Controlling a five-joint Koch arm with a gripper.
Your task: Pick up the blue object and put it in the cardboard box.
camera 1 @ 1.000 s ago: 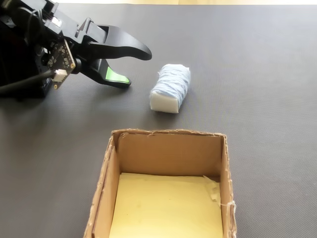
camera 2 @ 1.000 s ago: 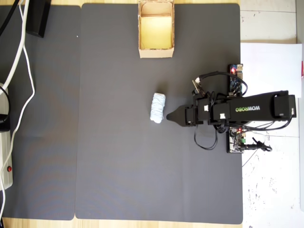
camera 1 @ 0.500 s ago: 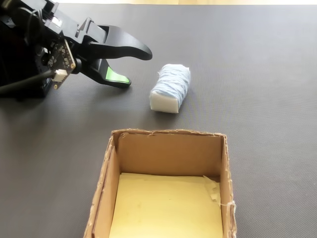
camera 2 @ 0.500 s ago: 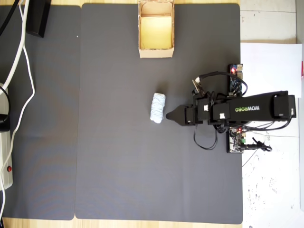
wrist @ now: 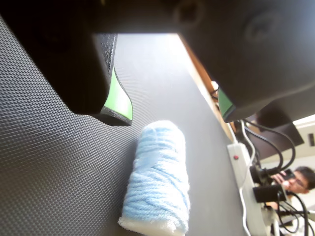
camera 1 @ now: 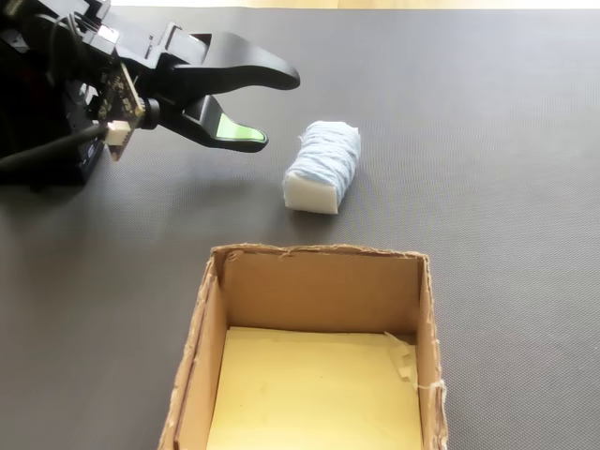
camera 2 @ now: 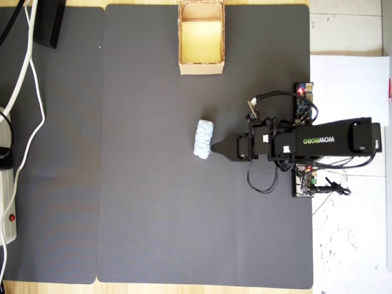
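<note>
The blue object is a pale blue-white wrinkly bundle lying on the dark mat. My gripper hangs open just beside it, without touching it. In the wrist view both green-padded fingers straddle empty mat, with the bundle's end just below the gap between them. The cardboard box stands empty with a yellowish floor, at the mat's top edge in the overhead view.
The dark mat covers most of the table. White cables and a power strip lie off its left edge in the overhead view. Circuit boards and wires sit by the arm's base.
</note>
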